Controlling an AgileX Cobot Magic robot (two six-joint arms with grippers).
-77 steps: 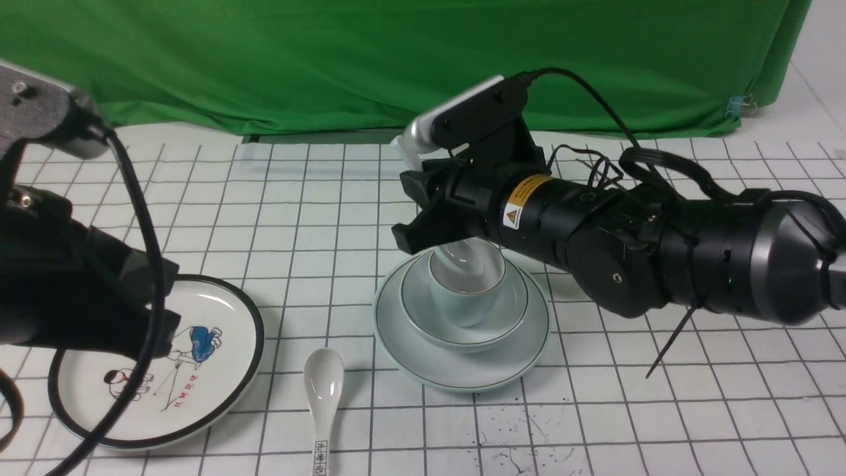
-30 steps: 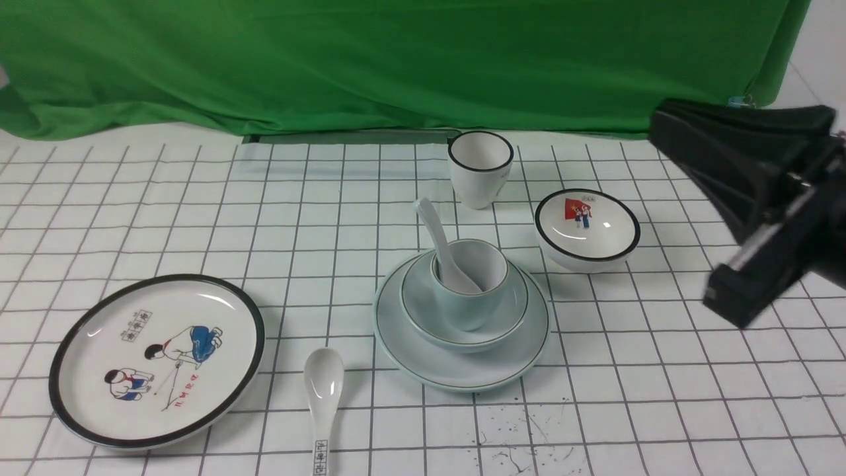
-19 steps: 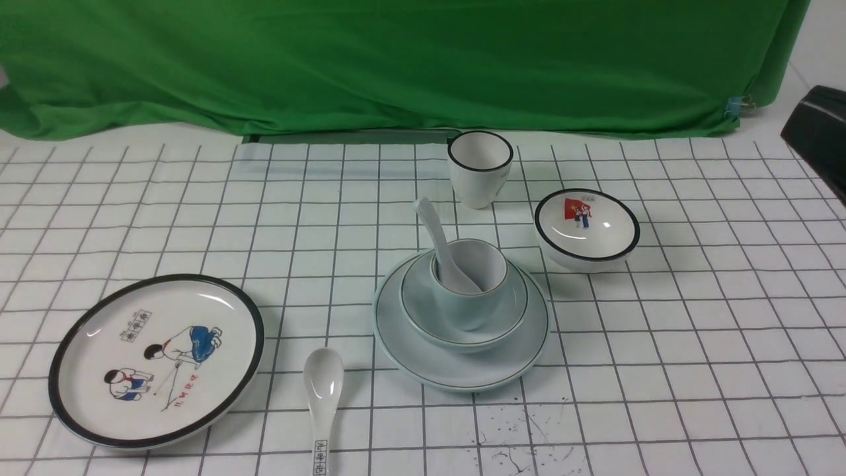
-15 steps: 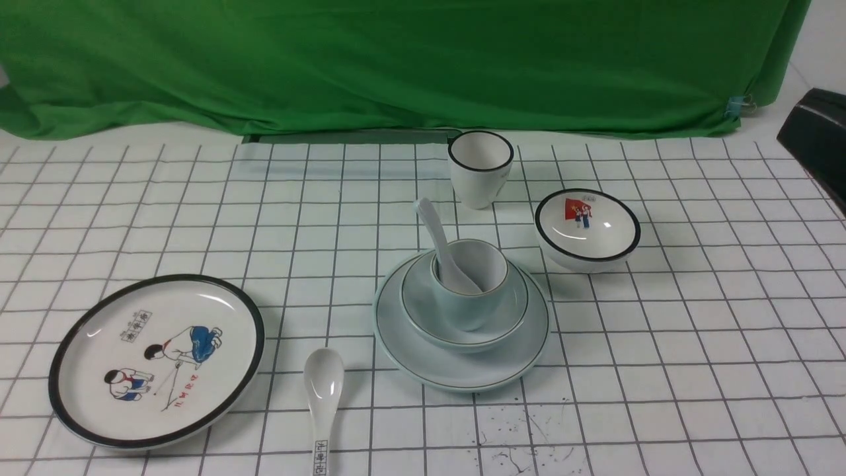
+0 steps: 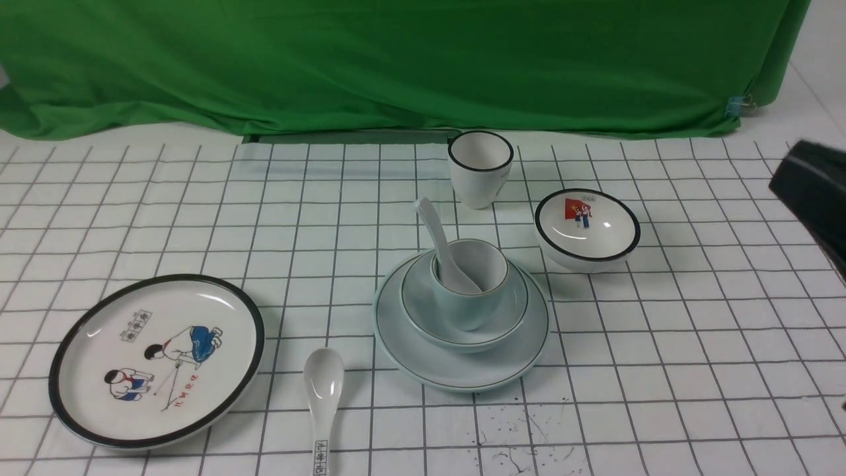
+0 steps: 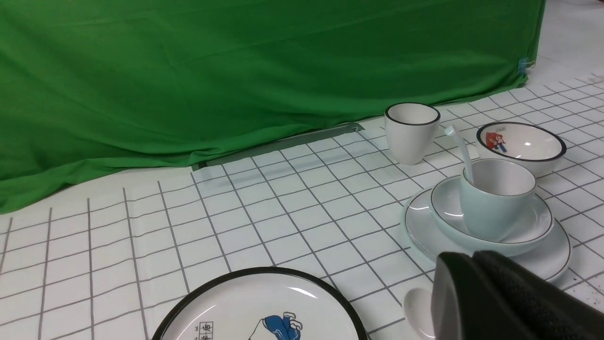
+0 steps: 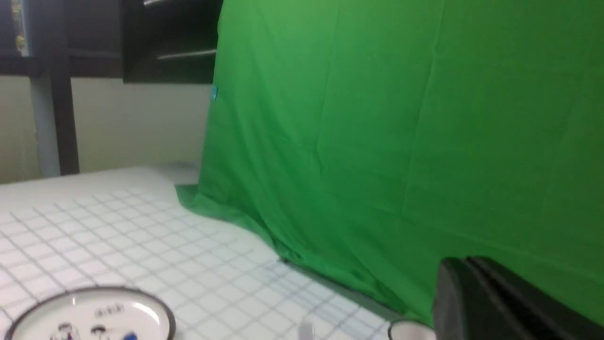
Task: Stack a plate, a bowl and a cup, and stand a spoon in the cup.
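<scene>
The pale blue-green plate (image 5: 462,373) lies at the table's middle with the bowl (image 5: 512,317) on it and the cup (image 5: 470,307) in the bowl. The plain white spoon (image 5: 436,231) stands in the cup, its handle leaning back-left. The stack also shows in the left wrist view: plate (image 6: 552,257), bowl (image 6: 538,222), cup (image 6: 490,212), spoon (image 6: 460,146). My left gripper (image 6: 472,257) is shut and empty, raised and near-left of the stack, out of the front view. My right gripper (image 7: 465,262) is shut and empty; only a black part shows at the front view's right edge (image 5: 813,192).
A black-rimmed cartoon plate (image 5: 155,360) lies front left. A white spoon with printed handle (image 5: 322,390) lies beside it. A taller black-rimmed cup (image 5: 480,168) and a red-flag cartoon bowl (image 5: 587,228) stand behind and right of the stack. Green cloth hangs at the back.
My right arm has drawn away from above the stack to the right edge, leaving the spoon standing in the cup. My left arm has left the front view.
</scene>
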